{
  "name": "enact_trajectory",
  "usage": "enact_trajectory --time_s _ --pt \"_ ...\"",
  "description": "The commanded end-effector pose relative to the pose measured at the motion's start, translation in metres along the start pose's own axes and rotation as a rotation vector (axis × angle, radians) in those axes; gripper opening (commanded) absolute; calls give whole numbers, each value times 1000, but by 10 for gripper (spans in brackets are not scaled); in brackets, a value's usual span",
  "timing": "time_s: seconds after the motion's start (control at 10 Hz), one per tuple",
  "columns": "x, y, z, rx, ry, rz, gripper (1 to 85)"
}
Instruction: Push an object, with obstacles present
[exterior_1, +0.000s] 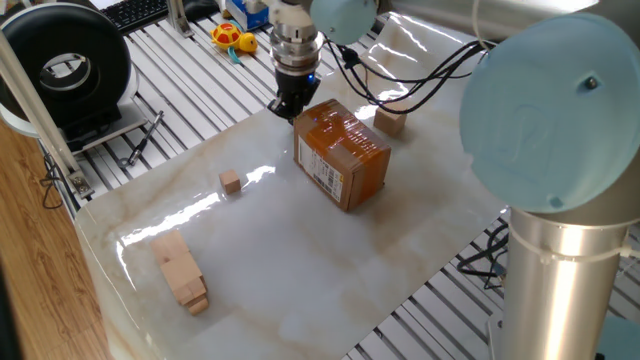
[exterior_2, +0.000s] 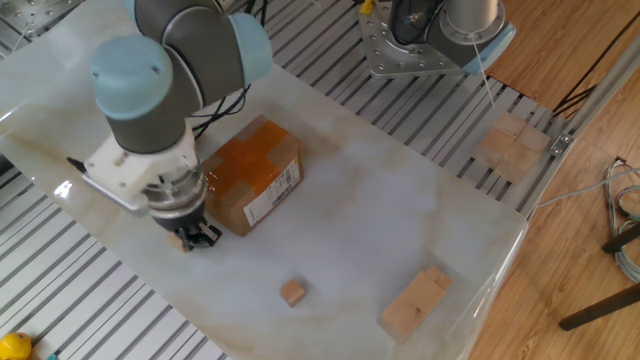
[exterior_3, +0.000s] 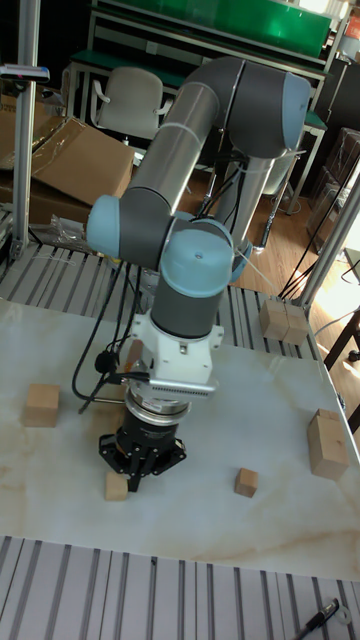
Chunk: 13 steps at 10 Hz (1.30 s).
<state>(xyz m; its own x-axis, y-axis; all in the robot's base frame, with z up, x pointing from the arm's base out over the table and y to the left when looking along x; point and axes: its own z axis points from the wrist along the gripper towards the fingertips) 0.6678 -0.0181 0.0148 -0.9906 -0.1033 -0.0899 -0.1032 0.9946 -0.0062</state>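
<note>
My gripper (exterior_1: 288, 110) stands low over the table at the far left corner of the cardboard box (exterior_1: 342, 155), fingers shut with nothing between them. A small light-tan wooden cube (exterior_2: 178, 243) lies right against the fingertips, on the side away from the table's middle; the tall fixed view shows this cube (exterior_3: 117, 486) just left of the gripper (exterior_3: 140, 462). The arm hides it in the first fixed view. The gripper (exterior_2: 200, 238) is close beside the box (exterior_2: 250, 180), which carries shiny tape and a white label.
A second small cube (exterior_1: 231, 181) lies alone mid-table. Long stacked wooden blocks (exterior_1: 180, 270) sit near the front left edge. A bigger tan cube (exterior_1: 392, 122) rests behind the box. Metal slats surround the marble top; more blocks (exterior_2: 510, 145) lie off the table.
</note>
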Motion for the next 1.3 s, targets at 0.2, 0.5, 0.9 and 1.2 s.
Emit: enact_trajectory --time_s 0.2,0.5,0.9,1.2 --pt "-1 -6 -2 -8 -8 81 13" --pt "10 -61 0 5 3 10 13" --pt "21 -87 -1 -7 -3 -1 23" --pt "21 -84 -1 -21 -3 30 23"
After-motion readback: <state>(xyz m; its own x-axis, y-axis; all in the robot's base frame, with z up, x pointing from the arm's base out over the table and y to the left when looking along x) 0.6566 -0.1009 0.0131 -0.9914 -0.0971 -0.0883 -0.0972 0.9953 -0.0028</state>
